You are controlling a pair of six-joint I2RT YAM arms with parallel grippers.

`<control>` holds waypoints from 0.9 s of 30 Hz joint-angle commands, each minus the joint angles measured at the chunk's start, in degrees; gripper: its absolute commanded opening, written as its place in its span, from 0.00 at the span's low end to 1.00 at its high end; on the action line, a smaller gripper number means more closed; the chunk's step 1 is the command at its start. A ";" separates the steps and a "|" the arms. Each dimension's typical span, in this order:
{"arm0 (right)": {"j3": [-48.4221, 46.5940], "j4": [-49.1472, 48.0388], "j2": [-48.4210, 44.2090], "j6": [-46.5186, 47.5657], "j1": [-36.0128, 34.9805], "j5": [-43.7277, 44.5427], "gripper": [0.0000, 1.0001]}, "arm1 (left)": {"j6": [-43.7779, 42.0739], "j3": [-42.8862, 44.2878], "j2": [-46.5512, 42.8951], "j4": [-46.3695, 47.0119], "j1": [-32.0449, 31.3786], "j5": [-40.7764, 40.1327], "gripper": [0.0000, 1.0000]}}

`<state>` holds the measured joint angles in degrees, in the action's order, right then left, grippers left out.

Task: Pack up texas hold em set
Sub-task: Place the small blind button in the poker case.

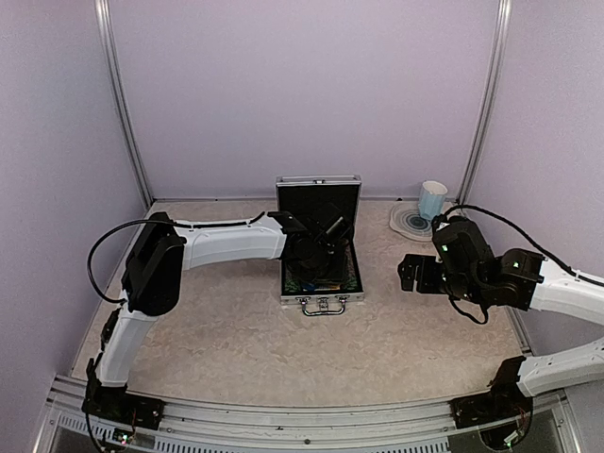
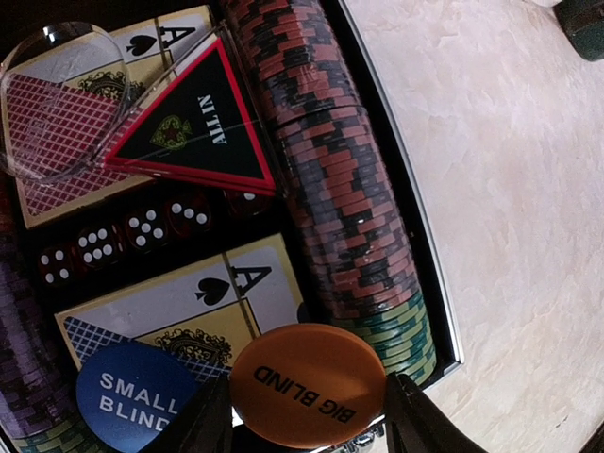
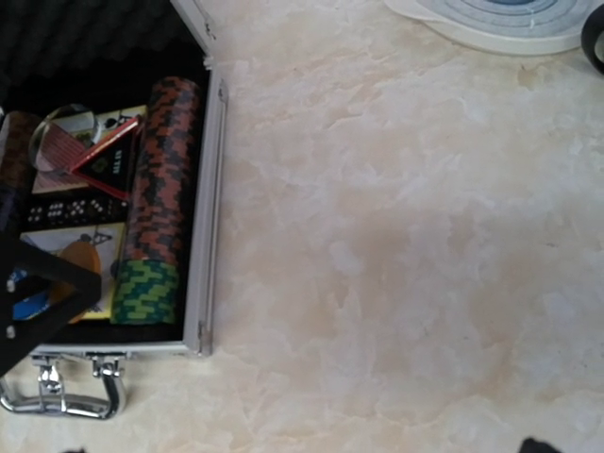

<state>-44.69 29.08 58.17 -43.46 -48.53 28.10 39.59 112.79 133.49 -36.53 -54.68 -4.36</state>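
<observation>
Above the beige marbled tabletop (image 1: 236, 349), the left gripper (image 2: 310, 415) pinched the round orange disc (image 2: 307, 382) by its edges and could drop it crooked in the silver aluminium briefcase (image 3: 215, 189); the right gripper (image 1: 406, 274) stood wide, empty.

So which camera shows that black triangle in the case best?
The left wrist view: the black triangle is close up, red-edged, its lettering readable. The right wrist view shows it small, beside the chip row. In the top view it cannot be made out.
</observation>
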 commanded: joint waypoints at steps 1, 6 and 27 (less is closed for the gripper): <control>0.31 0.04 -0.13 0.22 0.55 0.92 0.99 | 0.31 1.33 0.72 -0.31 0.47 -2.29 0.55; 0.24 -0.32 0.27 0.49 0.55 0.72 0.99 | 0.48 1.29 1.11 -0.04 0.53 -2.06 0.56; 2.42 -1.98 -1.19 1.75 0.61 -1.19 0.99 | -1.04 -12.95 -15.22 3.41 -0.69 -2.61 0.81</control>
<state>-43.64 28.45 58.33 -42.70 -48.53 27.66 39.77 104.75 126.69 -35.64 -54.59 -5.85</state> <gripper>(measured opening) 0.992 0.776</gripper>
